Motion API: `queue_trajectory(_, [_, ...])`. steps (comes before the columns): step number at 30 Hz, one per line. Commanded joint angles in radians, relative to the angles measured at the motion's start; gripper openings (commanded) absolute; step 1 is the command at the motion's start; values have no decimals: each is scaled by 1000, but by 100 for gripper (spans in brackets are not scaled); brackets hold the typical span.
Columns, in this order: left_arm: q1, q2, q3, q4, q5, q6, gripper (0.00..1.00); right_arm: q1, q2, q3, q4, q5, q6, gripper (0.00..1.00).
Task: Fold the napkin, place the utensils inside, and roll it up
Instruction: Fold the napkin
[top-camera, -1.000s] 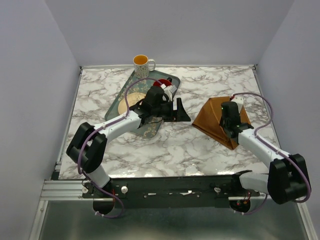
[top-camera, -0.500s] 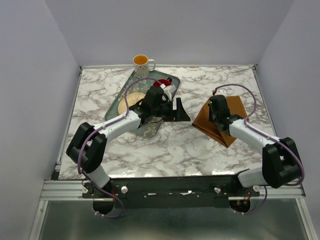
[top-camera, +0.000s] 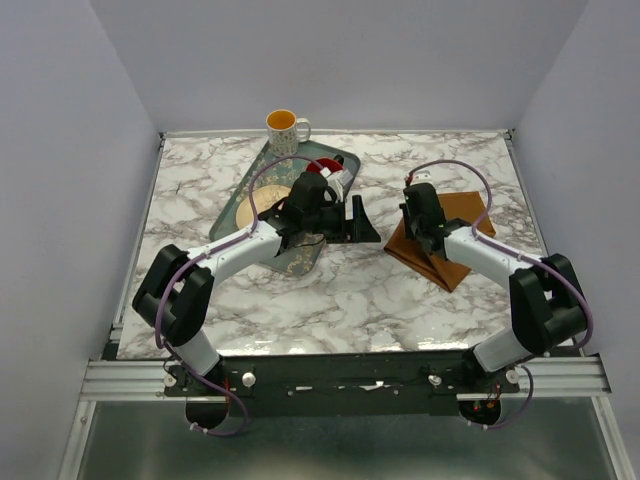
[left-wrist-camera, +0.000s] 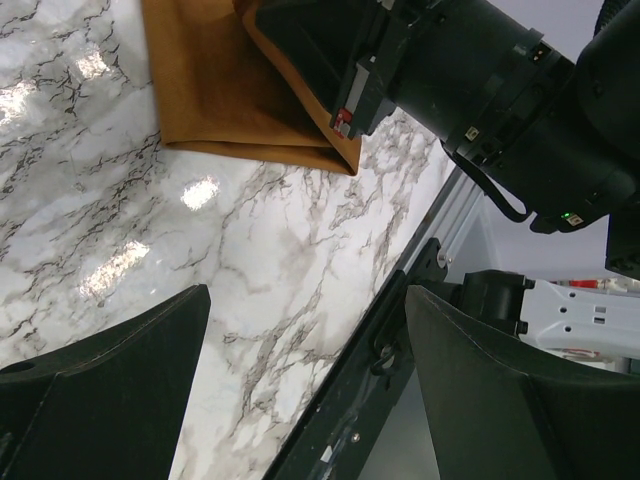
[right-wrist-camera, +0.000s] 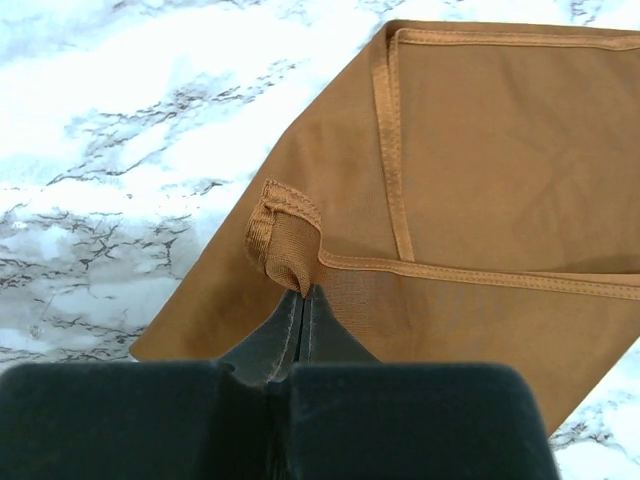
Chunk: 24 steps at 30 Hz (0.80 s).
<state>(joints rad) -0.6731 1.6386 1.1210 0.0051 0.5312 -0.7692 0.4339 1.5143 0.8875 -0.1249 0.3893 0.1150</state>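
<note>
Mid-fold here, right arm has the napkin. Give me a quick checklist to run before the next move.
1. Right gripper shut on a napkin corner: ok.
2. Napkin folded flat: not ok; pinched corner bunched, layers uneven.
3. Left gripper open, empty, clear of the napkin: ok.
4. Utensils in sight: cannot tell; left arm hides much of the tray.
5. Mug away from both arms: ok.

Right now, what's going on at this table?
The right gripper is shut on a hemmed corner of the rust-brown cloth napkin, holding it over the partly folded cloth on the marble tabletop. The left gripper hangs open and empty between the napkin and the dark green patterned tray. No cutlery lies on the napkin yet.
</note>
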Motion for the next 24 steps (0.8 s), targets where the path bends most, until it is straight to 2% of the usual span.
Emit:
queue_trajectory(1, [7, -3, 20, -4, -8, 8, 89, 9, 43, 44, -74, -37, -6, 1])
queue_trajectory(19, [10, 0, 16, -4, -8, 10, 88, 17, 80, 30, -160, -99, -35, 1])
queue_trajectory(24, [10, 9, 20, -4, -4, 7, 88, 20, 96, 38, -179, -116, -29, 7])
